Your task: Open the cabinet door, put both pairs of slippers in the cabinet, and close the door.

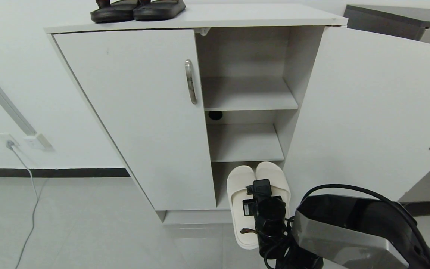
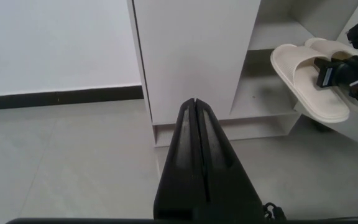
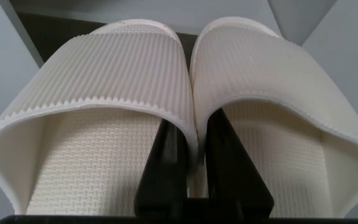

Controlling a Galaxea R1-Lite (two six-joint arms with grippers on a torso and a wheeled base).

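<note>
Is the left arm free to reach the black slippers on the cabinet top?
Probably yes: the left claw is shut and empty, and the black slippers lie uncovered on the cabinet top, though the claw sits low.

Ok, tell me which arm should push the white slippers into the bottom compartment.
Right. The right pincer is shut on the white slippers, toes pointing into the open bottom compartment. The left pincer is shut, empty, facing the closed left door.

Left tool (image 2: 195, 111) closed; right tool (image 3: 194, 149) clamped.
</note>
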